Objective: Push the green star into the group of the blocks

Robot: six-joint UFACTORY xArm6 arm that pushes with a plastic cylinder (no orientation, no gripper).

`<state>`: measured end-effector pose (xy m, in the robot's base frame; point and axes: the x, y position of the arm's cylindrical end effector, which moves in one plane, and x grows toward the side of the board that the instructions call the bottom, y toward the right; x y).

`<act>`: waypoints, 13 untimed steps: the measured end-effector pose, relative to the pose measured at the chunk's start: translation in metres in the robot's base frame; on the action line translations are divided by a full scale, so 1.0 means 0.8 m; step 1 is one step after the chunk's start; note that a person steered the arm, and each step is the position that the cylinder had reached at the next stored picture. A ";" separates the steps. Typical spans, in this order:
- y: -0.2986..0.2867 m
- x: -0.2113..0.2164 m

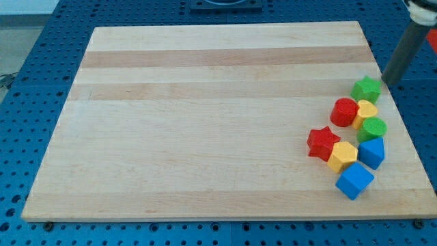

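Note:
The green star (367, 89) sits on the wooden board (205, 116) at the view's right, touching the top of the block group. The group holds a red cylinder (344, 111), a yellow heart (367, 111), a green cylinder (373, 128), a red star (322, 143), a yellow hexagon (343, 156), a blue triangular block (372, 152) and a blue cube (354, 180). My tip (390, 82) is just to the upper right of the green star, close to it, by the board's right edge.
The board lies on a blue perforated table (41, 61). The board's right edge (399, 130) runs close to the group.

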<state>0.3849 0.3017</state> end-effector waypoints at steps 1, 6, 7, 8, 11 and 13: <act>-0.009 -0.001; -0.085 0.073; -0.085 0.073; -0.098 0.073; -0.101 0.073; -0.117 0.097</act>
<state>0.4623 0.2080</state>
